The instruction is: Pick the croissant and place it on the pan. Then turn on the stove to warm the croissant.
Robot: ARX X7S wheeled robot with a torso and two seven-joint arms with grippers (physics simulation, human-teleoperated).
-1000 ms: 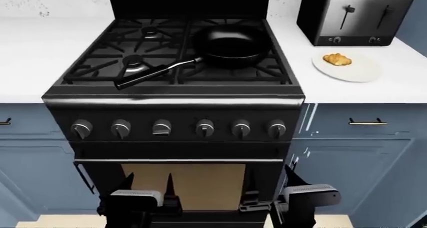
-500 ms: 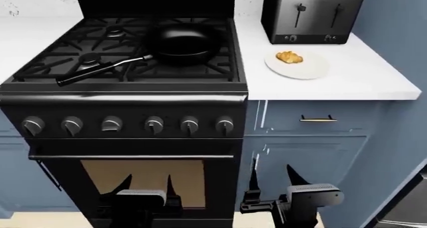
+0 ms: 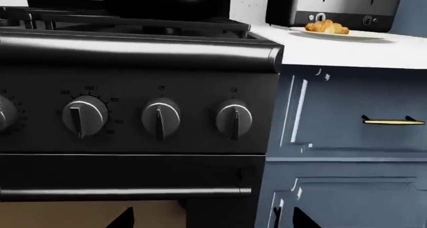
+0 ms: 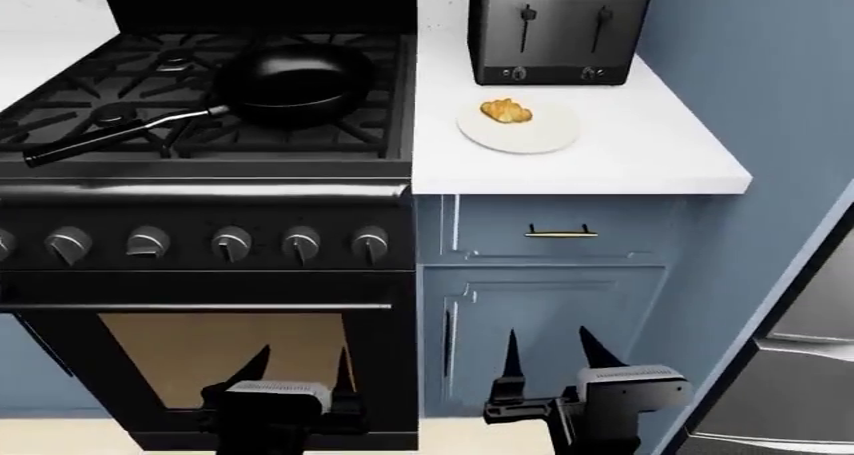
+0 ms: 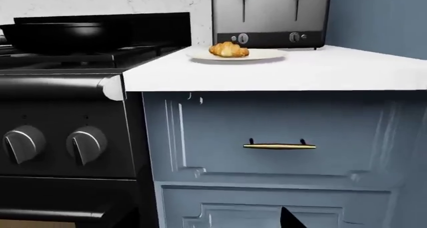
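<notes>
The croissant [image 4: 506, 111] [image 3: 327, 26] [image 5: 229, 49] lies on a white plate [image 4: 547, 132] on the counter, right of the stove [image 4: 200, 210]. The black pan [image 4: 296, 83] [image 5: 60, 35] sits on the stove's right rear grate, with its long handle [image 4: 120, 135] pointing front-left. A row of silver-black knobs [image 4: 300, 243] [image 3: 233, 119] lines the stove front. Both grippers hang low, far below the counter. My left gripper [image 4: 300, 365] [image 3: 212, 220] is open before the oven door. My right gripper [image 4: 550, 350] [image 5: 207, 220] is open before the blue cabinet. Neither holds anything.
A steel-and-black toaster [image 4: 558, 30] stands behind the plate. Under the counter is a blue drawer with a brass handle [image 4: 561, 232] [image 5: 279, 146]. A blue wall [image 4: 761, 65] bounds the counter on the right. A steel appliance front [image 4: 801, 375] shows at the lower right.
The head view has swung right: stove, pan and plate all sit further left in the picture. Both grippers stay low and open, the right one now facing the blue cabinet.
</notes>
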